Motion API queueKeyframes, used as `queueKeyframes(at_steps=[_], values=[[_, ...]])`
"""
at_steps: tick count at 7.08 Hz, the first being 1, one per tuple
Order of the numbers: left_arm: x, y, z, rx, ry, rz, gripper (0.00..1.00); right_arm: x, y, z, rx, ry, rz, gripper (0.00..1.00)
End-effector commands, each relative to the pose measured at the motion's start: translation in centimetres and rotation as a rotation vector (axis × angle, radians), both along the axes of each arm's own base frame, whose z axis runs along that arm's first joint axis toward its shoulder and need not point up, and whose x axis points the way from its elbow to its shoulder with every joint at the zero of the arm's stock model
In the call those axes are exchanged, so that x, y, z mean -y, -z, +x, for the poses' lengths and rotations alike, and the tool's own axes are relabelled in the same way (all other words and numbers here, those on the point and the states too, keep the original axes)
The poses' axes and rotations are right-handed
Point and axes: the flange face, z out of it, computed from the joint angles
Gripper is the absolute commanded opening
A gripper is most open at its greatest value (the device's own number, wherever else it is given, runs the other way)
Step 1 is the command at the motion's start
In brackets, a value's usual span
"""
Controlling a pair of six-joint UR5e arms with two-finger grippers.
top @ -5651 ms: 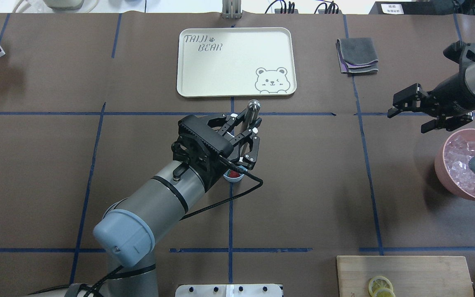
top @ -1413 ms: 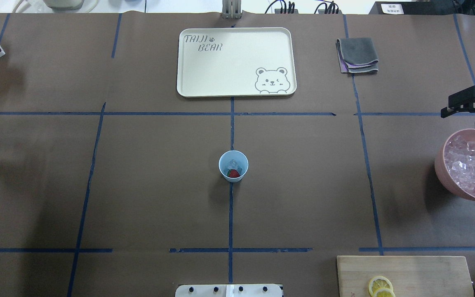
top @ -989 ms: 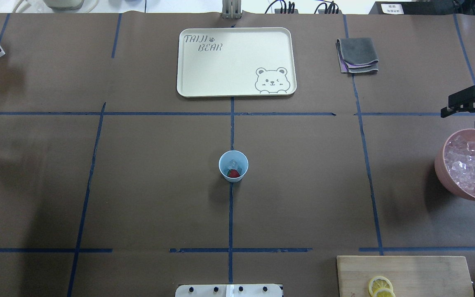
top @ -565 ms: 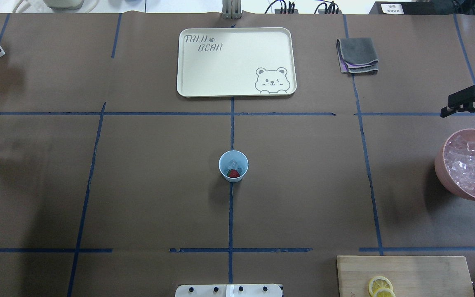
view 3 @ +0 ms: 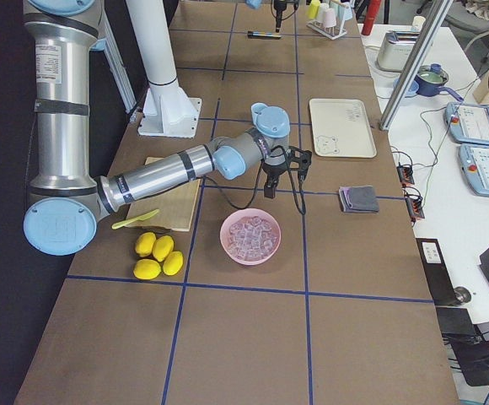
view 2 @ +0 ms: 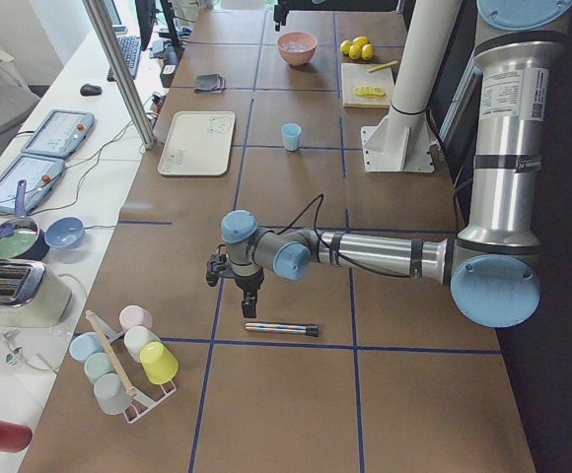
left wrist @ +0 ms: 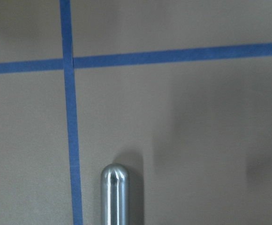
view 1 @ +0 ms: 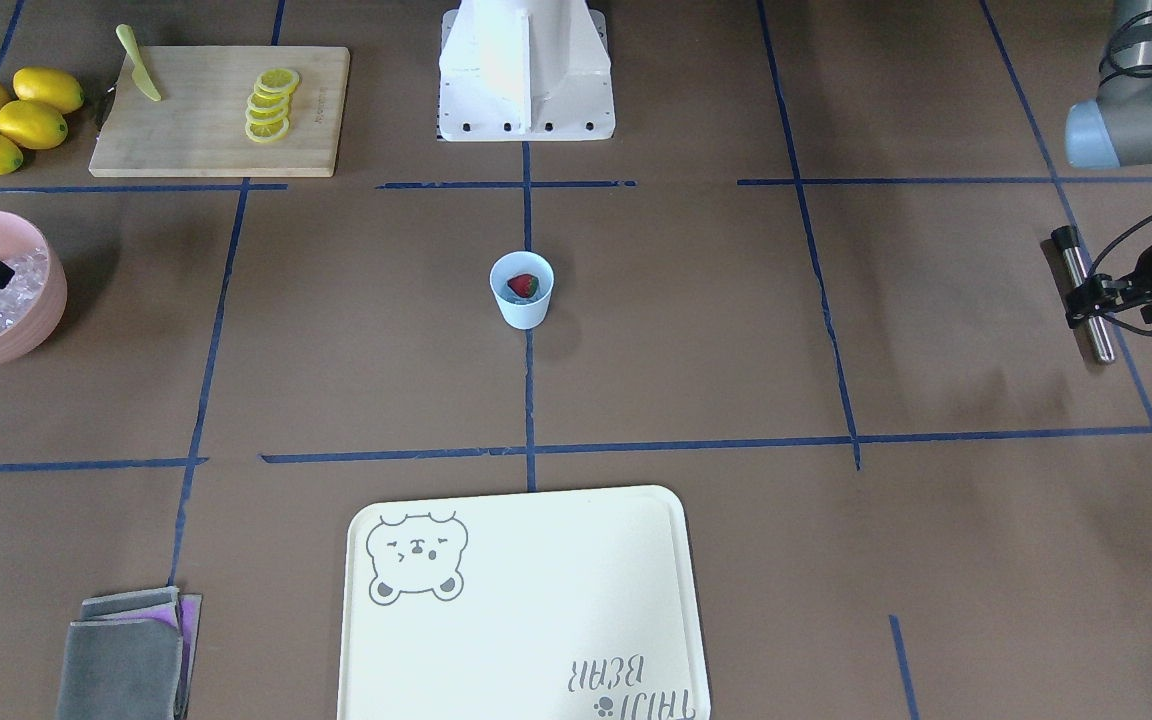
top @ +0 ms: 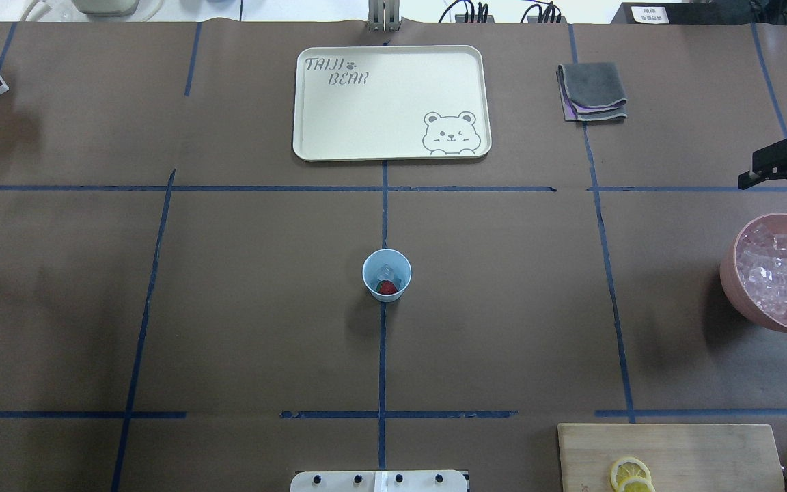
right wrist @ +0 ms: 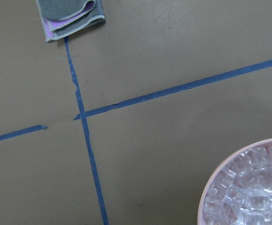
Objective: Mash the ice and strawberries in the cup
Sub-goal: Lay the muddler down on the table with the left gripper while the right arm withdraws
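Right jaws sit a touch nearer the desk's (top: 243,328) right edge than a moment ago in the overhead view. Left jaws have slipped almost out of that view at its left edge. Cup and contents unmoved.

Right jaws: spread wide, empty, hanging just past the far rim of the pink bowl (top: 732,287). Right arm (view 3: 185,164) reaches in low from the robot's side.

Left jaws: pointing down over the desk's left end on the left arm (view 2: 365,254). They stand wide apart. Steel muddler (view 1: 1096,335) lies flat on the desk below them, near a blue tape line. Its rounded end shows at the bottom of the left wrist view. It is clear of the jaws.

Cup (top: 366,273): pale blue, upright at mid-desk on the centre tape line, well apart from both arms. Strawberry (top: 387,288) looks whole, red, against the wall on the robot's side. Ice (top: 385,272) lies beside it on the far side.

Farther out:
- Pink bowl is heaped with more clear cubes at the right edge.
- Cream bear tray (top: 393,102) sits beyond the cup, with a folded grey cloth (top: 591,92) to its right.
- Cutting board (view 1: 196,130) carries lemon slices (view 1: 271,105) and a green knife (view 1: 139,75), with whole lemons (view 1: 6,115) just beside it.
- Rack of coloured cups (view 2: 128,360) stands at the left end.
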Motion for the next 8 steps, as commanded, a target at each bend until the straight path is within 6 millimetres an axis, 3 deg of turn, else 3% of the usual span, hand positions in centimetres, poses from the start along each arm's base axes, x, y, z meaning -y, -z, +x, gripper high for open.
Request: queueKeyframes(at_steps=[1, 3, 4, 5, 6, 8], values=[[-1.7, 2.6, -5.0, -0.095, 0.009, 0.058, 1.00, 0.0, -1.7, 4.5, -0.011, 0.005, 0.053, 1.00], [-3.0, 0.2, -15.3, -0.149, -0.046, 0.076, 1.00, -1.2, -7.2, 12.6, -0.119, 0.119, 0.125, 1.00], [-3.8, -0.8, -18.5, -0.146, -0.047, 0.063, 1.00, -1.9, -11.3, 16.4, -0.159, 0.194, 0.149, 1.00], [-4.2, -1.2, -19.5, -0.145, -0.031, 0.052, 1.00, -2.3, -16.7, 18.9, -0.181, 0.243, 0.149, 1.00], [-5.1, -1.9, -19.5, -0.149, -0.027, 0.021, 1.00, -2.4, -20.8, 19.3, -0.172, 0.297, 0.138, 1.00], [-4.6, -1.3, -19.3, -0.158, 0.032, -0.047, 1.00, -2.1, -20.7, 19.3, -0.172, 0.287, 0.130, 1.00]])
